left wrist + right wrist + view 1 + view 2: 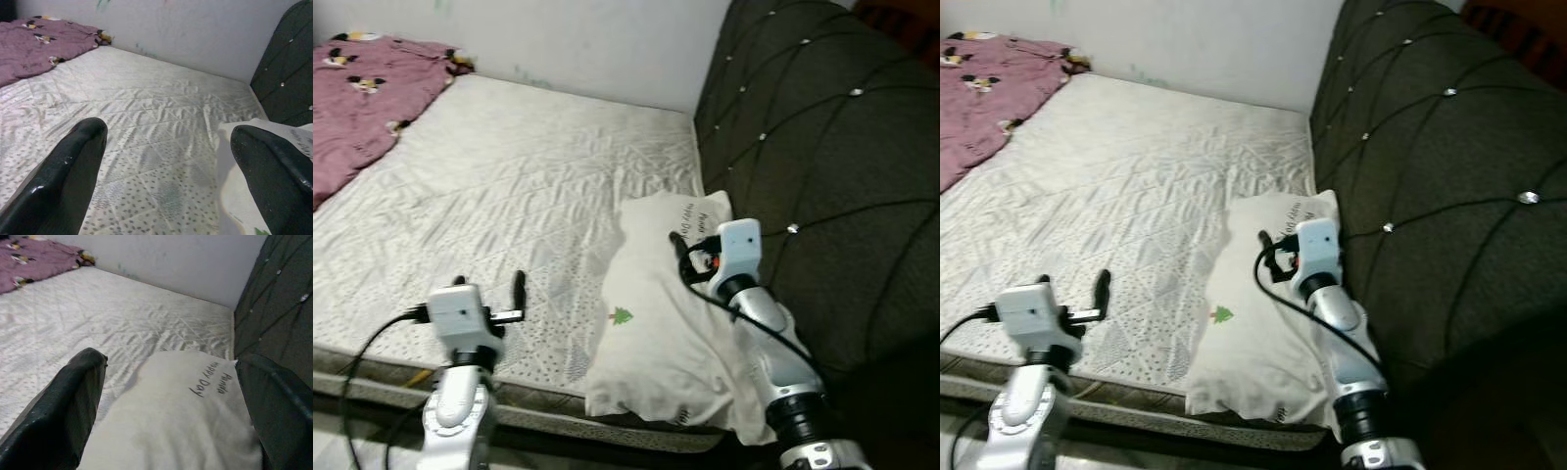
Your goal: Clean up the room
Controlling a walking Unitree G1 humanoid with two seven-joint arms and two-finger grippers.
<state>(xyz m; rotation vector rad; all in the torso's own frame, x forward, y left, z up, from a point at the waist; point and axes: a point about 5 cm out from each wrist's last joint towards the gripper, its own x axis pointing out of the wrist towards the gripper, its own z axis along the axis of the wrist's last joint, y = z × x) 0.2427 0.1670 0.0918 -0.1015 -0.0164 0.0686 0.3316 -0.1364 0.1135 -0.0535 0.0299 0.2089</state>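
A white pillow [656, 323] with a small green tree print and black lettering lies on the bare mattress [509, 186], against the dark tufted headboard [822, 147]. My right gripper [683, 247] hovers just over the pillow's top end, open and empty; the pillow [186, 416] lies between its spread fingers [63, 406] in the right wrist view. My left gripper [517, 292] is open above the mattress near the front edge, left of the pillow. A crumpled pink blanket [362, 98] with cartoon prints lies at the far left end of the bed.
A white wall [587, 39] runs behind the bed. The mattress's front edge [538, 397] and the floor lie just below my arms. The headboard bounds the bed on the right.
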